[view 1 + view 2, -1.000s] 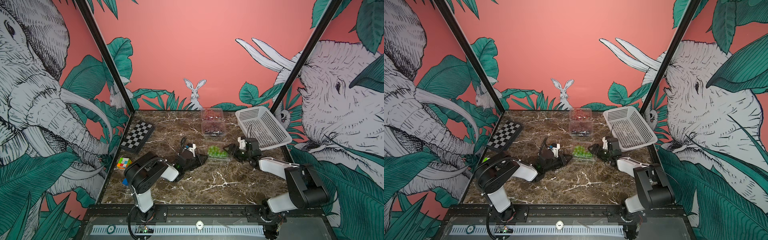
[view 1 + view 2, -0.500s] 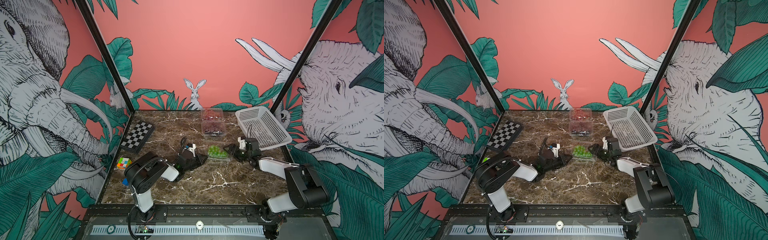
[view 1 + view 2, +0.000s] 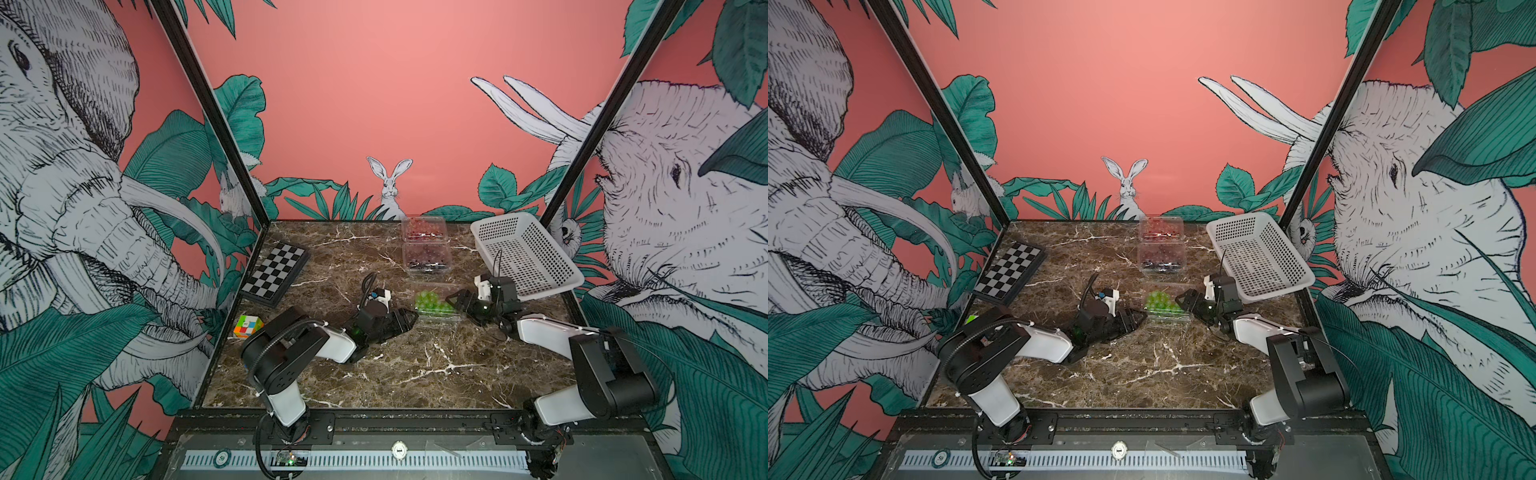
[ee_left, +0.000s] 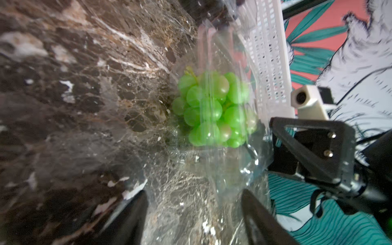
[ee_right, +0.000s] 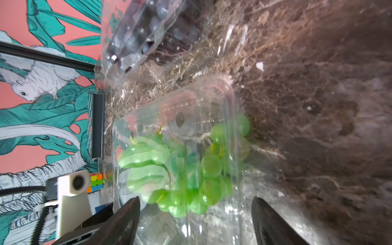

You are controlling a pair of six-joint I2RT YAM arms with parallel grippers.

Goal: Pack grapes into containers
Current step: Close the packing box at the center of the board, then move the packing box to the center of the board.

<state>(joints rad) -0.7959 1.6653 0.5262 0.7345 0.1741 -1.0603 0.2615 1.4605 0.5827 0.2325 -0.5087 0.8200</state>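
At the centre of the surface (image 3: 415,374), the green grapes (image 3: 432,302) lie in the nearest container (image 3: 453,319). Toward the far edge, 2 more containers (image 3: 447,269) hold the dark grapes (image 3: 427,261) and the red grapes (image 3: 424,227), lids apparently shut. The left gripper (image 3: 410,319) is spread and empty beside the nearest container; the right gripper (image 3: 456,297) is spread astride its other end. All 3 bunches appear packed; likely remaining: latching this lid.

No legible text, label or number anywhere.

the marble table (image 3: 415,374) lies bare near the front. the white basket (image 3: 525,255) and two filled containers (image 3: 428,259) block the back.
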